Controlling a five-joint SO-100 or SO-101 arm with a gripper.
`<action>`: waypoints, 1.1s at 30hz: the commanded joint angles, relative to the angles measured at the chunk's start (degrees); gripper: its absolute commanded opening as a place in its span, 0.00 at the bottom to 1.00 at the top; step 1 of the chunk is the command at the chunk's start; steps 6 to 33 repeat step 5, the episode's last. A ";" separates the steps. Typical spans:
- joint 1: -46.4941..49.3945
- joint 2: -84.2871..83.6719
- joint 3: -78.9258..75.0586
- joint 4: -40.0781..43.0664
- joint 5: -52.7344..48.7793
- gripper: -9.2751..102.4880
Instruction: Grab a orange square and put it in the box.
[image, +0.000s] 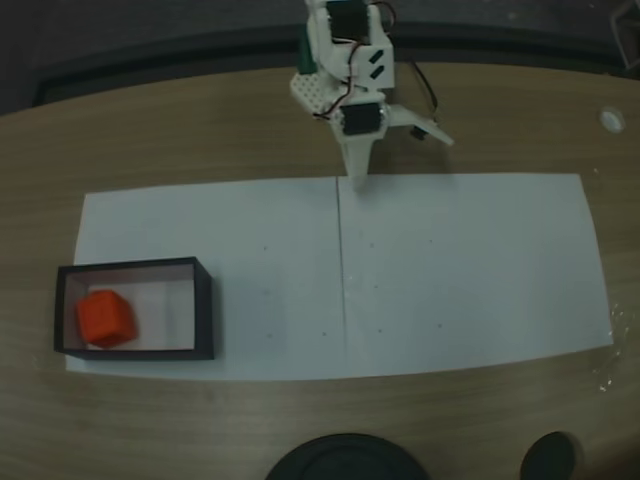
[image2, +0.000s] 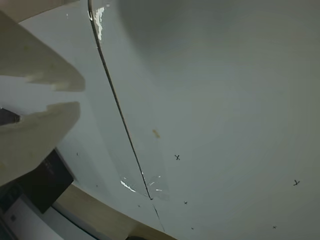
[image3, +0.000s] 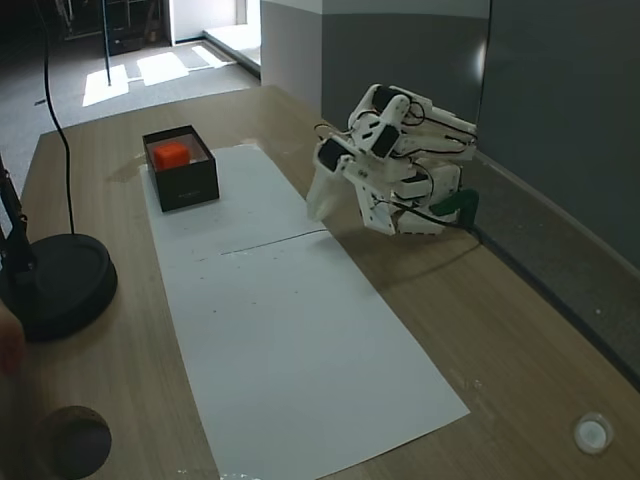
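The orange square sat inside the box. In a fixed view from above, it lay at the left end of the box, close to the left wall, with bare pale floor to its right. It was a small, bright orange-red cube with soft, rounded edges. It sat a little turned, so its sides did not line up with the box walls. A cube has no long side, so it pointed no clear way.

The box was a low tray with thin black walls and a pale inside. In that same view its long side ran left to right. It stood on the left end of the white paper, near the front edge.

In a fixed view from the side, the cube showed as an orange spot inside the black box.

The hand was well apart from the box, folded down near the back edge of the paper, beside the line across the paper. In the wrist view the hand had its two pale fingers shut, and it held nothing.

The paper lay on a wooden surface.
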 joint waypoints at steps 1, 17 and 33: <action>-0.09 1.23 -1.67 0.18 0.26 0.08; -0.09 1.23 -1.67 0.18 0.26 0.08; -0.09 1.23 -1.67 0.18 0.26 0.08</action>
